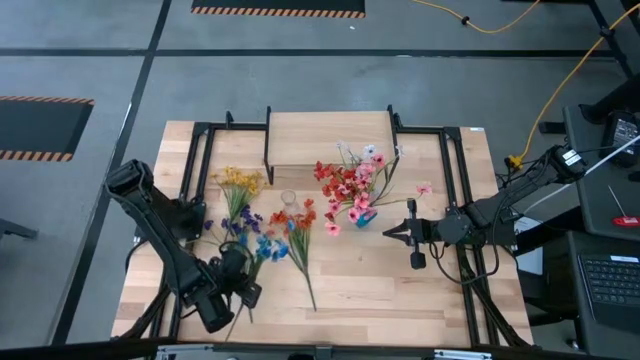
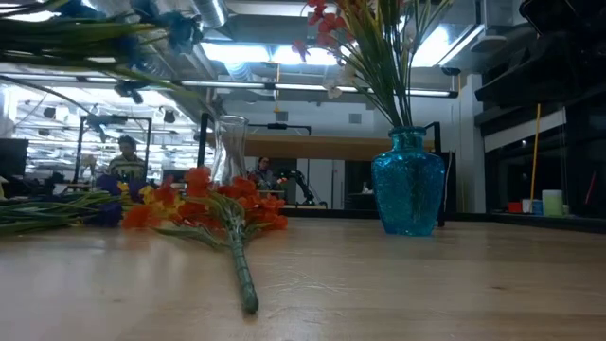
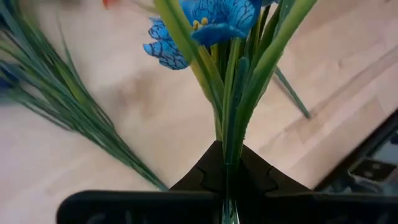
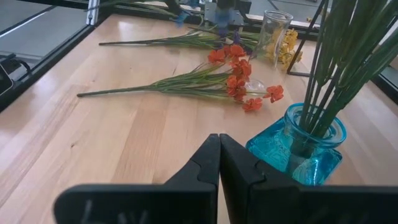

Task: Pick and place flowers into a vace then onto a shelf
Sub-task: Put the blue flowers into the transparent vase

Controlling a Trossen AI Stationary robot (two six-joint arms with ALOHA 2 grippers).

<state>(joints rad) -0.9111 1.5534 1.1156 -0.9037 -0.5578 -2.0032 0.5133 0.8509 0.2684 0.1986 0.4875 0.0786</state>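
I see even overhead light on the table [image 1: 400, 290], bright ceiling glare behind the blue vase [image 2: 408, 194], and blurred blue flowers [image 3: 205, 25] close up.

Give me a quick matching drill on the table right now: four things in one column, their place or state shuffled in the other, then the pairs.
Things:
1. blue spray
2. orange spray
3. blue vase
4. clear vase

Places or states:
A. upright, empty, near the yellow flowers
B. lying flat on the table, untouched
C. stems clamped in the left gripper
D. holding red, pink and white stems, just ahead of the shut right gripper

Pairs: 1-C, 2-B, 3-D, 4-A
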